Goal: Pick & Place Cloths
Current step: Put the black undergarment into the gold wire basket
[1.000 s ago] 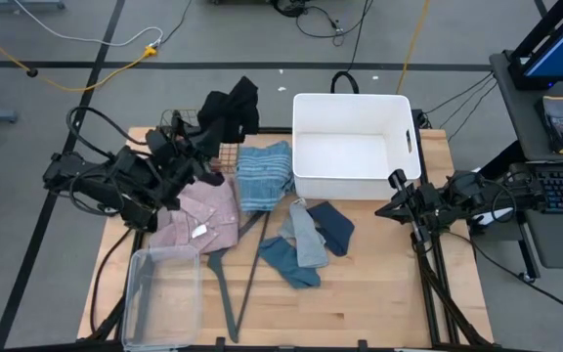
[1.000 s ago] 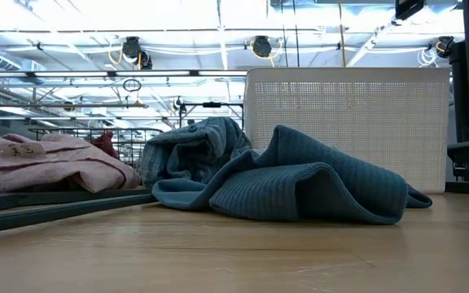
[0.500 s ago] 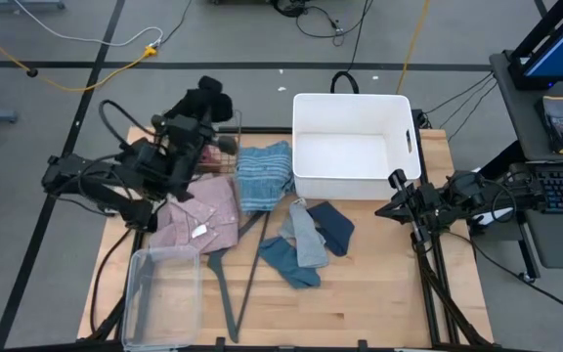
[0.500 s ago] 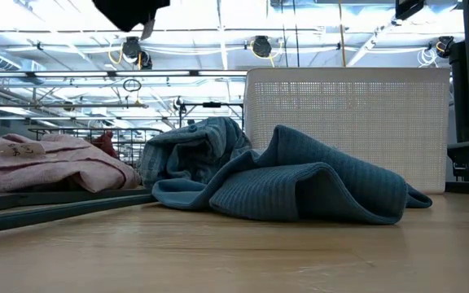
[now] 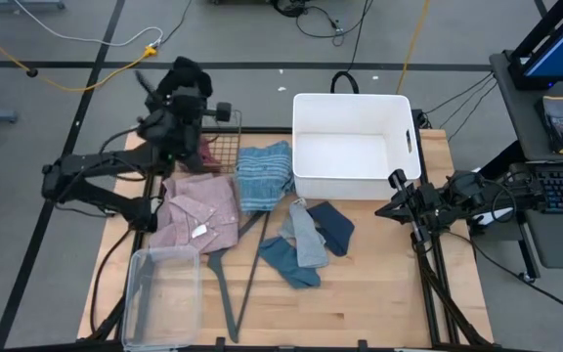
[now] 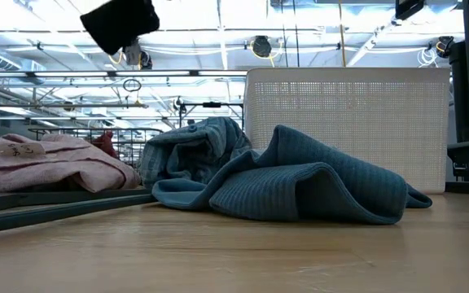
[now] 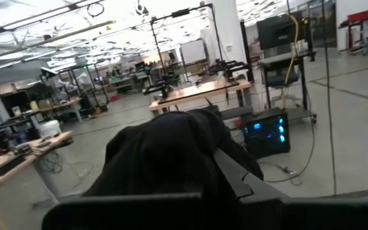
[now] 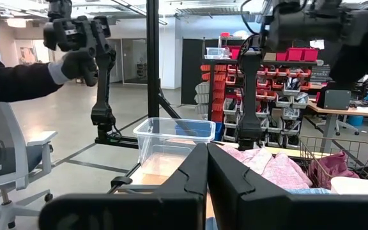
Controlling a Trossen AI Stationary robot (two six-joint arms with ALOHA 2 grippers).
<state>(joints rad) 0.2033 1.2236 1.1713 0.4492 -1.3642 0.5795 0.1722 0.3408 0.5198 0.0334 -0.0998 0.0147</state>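
The task looks barely begun. The white bin (image 5: 352, 145) at the back of the bench (image 5: 360, 303) shows nothing inside it, and the clear tub (image 5: 161, 293) at the front left looks empty too. Most cloths lie loose on the bench: the pink shirt (image 5: 203, 213), the striped towel (image 5: 264, 174) beside it, then a pale piece (image 5: 305, 238), a navy piece (image 5: 334, 225) and a teal piece (image 5: 283, 258) in a small heap in the middle. A maroon cloth (image 5: 199, 153) sits in the wire basket (image 5: 225, 143) at the back left. The left gripper (image 5: 182, 82) is clenched on a black cloth (image 5: 188, 70), held high above the back left edge, well clear of everything. The right gripper (image 5: 395, 180), clamped shut and empty, waits at the bench's right edge. Compared with a second earlier, the left arm has swung the black cloth down and away from the basket, farther back and left; nothing else has moved.
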